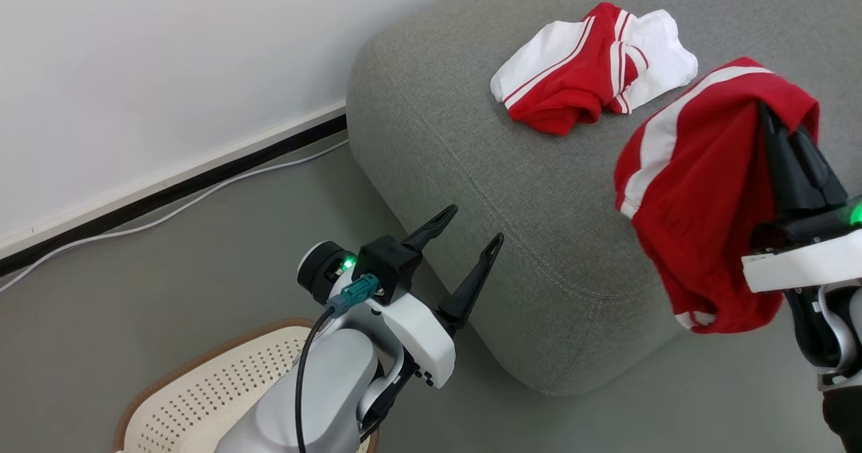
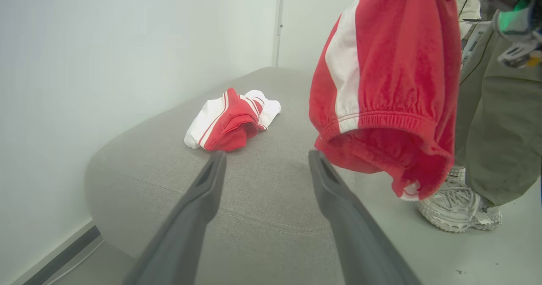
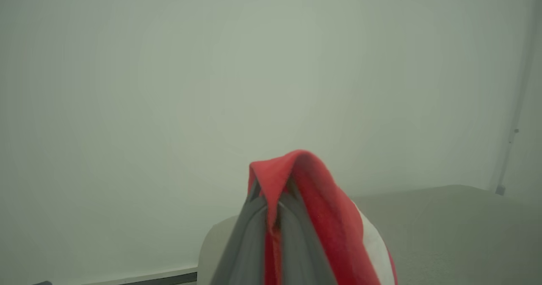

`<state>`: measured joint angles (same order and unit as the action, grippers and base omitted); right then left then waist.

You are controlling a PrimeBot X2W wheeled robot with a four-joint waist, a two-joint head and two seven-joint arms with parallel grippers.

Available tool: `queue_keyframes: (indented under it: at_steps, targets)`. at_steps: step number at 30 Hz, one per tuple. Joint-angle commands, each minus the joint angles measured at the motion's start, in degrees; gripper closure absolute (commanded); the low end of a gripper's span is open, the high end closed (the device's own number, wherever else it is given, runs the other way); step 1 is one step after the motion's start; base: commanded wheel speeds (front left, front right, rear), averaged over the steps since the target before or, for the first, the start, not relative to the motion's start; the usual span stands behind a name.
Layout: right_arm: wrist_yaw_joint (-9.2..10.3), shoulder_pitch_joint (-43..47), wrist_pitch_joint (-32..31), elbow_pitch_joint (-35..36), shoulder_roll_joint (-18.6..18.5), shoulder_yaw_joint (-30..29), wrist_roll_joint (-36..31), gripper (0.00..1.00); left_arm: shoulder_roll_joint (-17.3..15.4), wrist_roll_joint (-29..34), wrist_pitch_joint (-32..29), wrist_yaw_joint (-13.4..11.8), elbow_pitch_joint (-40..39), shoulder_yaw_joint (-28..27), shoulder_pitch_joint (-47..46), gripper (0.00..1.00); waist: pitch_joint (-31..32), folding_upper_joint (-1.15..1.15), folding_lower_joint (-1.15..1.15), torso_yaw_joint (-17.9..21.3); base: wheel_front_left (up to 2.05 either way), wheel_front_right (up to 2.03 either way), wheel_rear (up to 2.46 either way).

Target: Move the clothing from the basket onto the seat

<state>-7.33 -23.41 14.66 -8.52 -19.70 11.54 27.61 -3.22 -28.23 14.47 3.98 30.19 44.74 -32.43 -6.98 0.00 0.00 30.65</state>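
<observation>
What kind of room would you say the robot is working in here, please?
Likely an indoor living-room mock-up or test room: a large light grey fabric sofa beside a plain white wall, and a cream perforated plastic laundry basket on the grey floor.

The held garment (image 1: pixel 700 197) pinched in my right gripper (image 3: pixel 273 192) looks like soft, fleecy red cloth, matt, with a white panel and gathered elastic hem. My left gripper (image 1: pixel 473 224) has matt dark plastic fingers; ahead of them the seat (image 1: pixel 471 143) is coarse grey woven fabric with stitched seams. The second garment (image 1: pixel 579 83) there is similar matt cloth. Behind that wrist, the basket (image 1: pixel 202 386) is smooth perforated cream plastic.
</observation>
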Motion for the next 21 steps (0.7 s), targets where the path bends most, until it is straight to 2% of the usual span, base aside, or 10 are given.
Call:
queue_keyframes:
  at_steps: [1, 7, 15, 21]
  targets:
    - [-0.16, 0.3, 0.3, 2.0, -1.0, -1.3, -0.7, 1.00, -0.3, 0.5, 0.5, 0.3, -1.5, -1.4, -1.3, 0.00, -0.9, 0.00, 0.00, 0.1, 0.00, 0.00, 0.00]
    - [-0.16, -3.4, 0.3, -0.5, -2.6, -6.6, -2.4, 1.00, -0.1, 2.0, 0.5, 0.6, -1.9, -0.6, -2.2, 0.00, -4.9, 0.00, 0.00, -0.8, 0.00, 0.00, 0.00]
    - [-0.16, -12.6, 0.3, -4.8, -7.5, -13.5, -4.3, 1.00, 0.2, 3.5, 0.3, 1.0, -0.6, 2.3, -6.5, 0.00, -14.0, 0.00, 0.00, -5.7, 0.00, 0.00, 0.00]
    - [-0.16, -20.7, 0.3, -7.9, -11.8, -16.0, -5.6, 1.00, 0.3, 4.2, -0.4, 1.0, 0.7, 4.4, -10.0, 0.00, -21.3, 0.00, 0.00, -9.0, 0.00, 0.00, 0.00]
